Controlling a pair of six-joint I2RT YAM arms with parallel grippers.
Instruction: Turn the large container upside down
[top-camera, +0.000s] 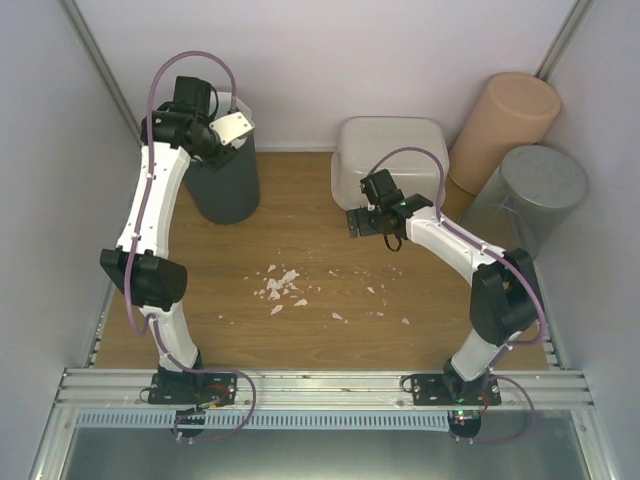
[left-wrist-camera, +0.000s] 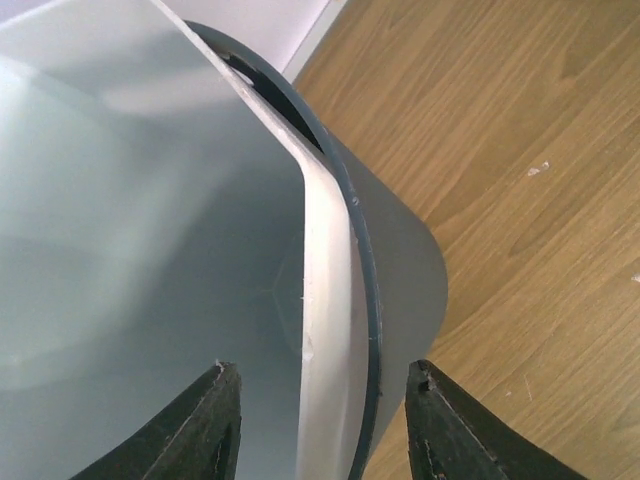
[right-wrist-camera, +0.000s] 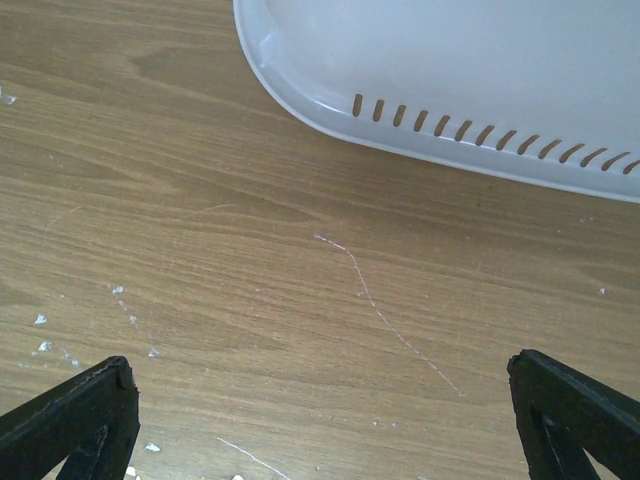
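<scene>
Left gripper (left-wrist-camera: 322, 368): half-spread astride rim of dark grey cylindrical plastic bin (top-camera: 230, 190), for tipping; right gripper (right-wrist-camera: 320, 360): spread wide, right of bin

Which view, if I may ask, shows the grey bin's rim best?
Left wrist: the rim sits close up inside the left pincer. From above the left arm hides much of it; right wrist misses it.

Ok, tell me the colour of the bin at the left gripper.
Dark grey bin, white liner inside; left wrist view shows it best.
</scene>
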